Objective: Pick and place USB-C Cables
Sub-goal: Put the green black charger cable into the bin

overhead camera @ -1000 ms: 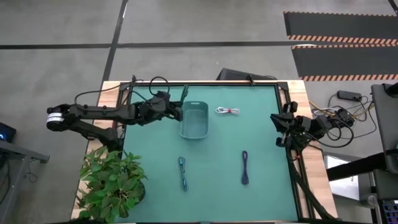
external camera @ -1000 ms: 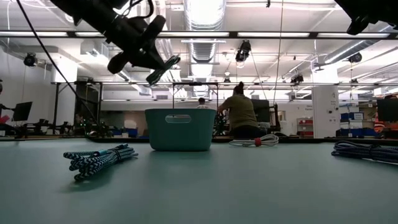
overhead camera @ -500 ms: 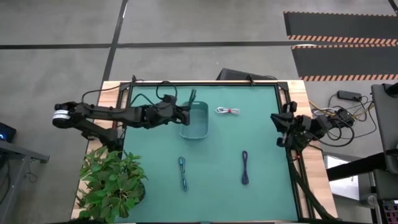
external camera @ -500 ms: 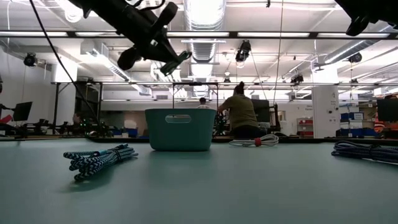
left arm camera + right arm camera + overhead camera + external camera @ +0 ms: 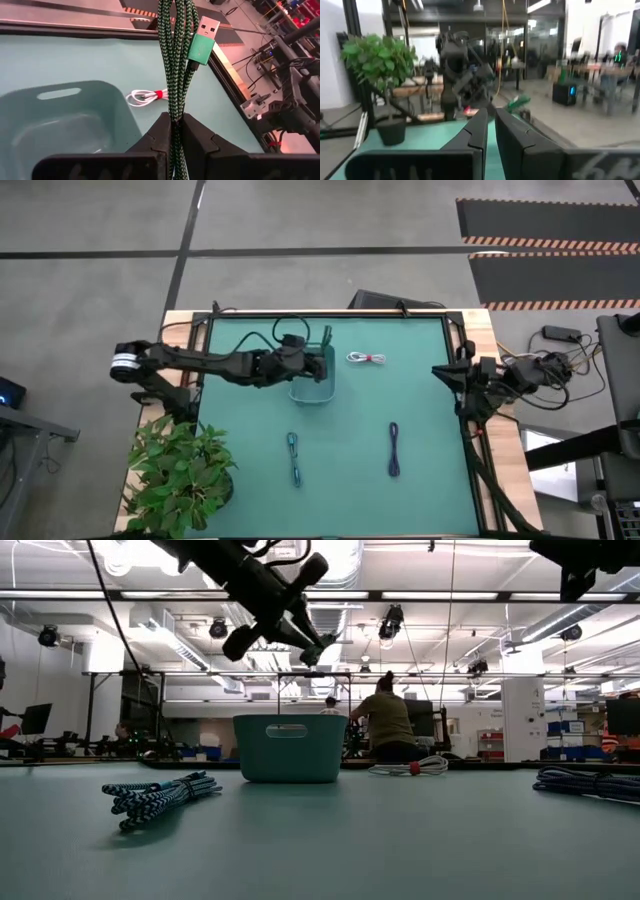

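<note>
Green cable (image 5: 176, 70) is pinched in the left gripper (image 5: 173, 131) over the teal bin (image 5: 312, 376); centre it, then release.

Blue cable bundle (image 5: 160, 799) before teal bin (image 5: 290, 749)

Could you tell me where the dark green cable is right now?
The left gripper holds the dark green cable above the teal basket, near the table's far left in the high view.
</note>
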Motion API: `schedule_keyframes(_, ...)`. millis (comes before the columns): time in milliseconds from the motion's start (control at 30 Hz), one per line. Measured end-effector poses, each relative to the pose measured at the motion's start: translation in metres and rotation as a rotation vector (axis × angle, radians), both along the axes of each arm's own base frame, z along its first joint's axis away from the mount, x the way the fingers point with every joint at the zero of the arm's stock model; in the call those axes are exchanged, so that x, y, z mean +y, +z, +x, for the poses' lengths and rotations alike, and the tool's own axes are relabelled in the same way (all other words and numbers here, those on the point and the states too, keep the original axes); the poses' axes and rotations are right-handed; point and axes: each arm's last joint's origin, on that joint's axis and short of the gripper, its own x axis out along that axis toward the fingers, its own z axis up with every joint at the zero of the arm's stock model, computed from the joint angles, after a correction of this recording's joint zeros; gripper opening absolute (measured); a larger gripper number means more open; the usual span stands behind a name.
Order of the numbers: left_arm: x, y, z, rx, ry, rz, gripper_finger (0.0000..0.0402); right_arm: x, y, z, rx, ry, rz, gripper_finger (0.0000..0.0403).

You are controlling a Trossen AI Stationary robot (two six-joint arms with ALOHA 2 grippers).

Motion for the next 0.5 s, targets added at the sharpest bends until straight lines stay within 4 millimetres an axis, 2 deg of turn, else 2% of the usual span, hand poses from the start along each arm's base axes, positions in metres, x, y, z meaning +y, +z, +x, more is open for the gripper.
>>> schedule_keyframes(133, 0.0, -0.003, 0.008, -0.032, 0.044, -0.048, 0.0013, -0.001, 0.003, -0.003, 0.026, 0.006, 0.05, 0.0027)
schedule_keyframes(500, 0.007, -0.025, 0.013, -0.12, 0.205, -0.283, 0.0013, -0.001, 0.001, -0.003, 0.037, 0.005, 0.045, 0.0027)
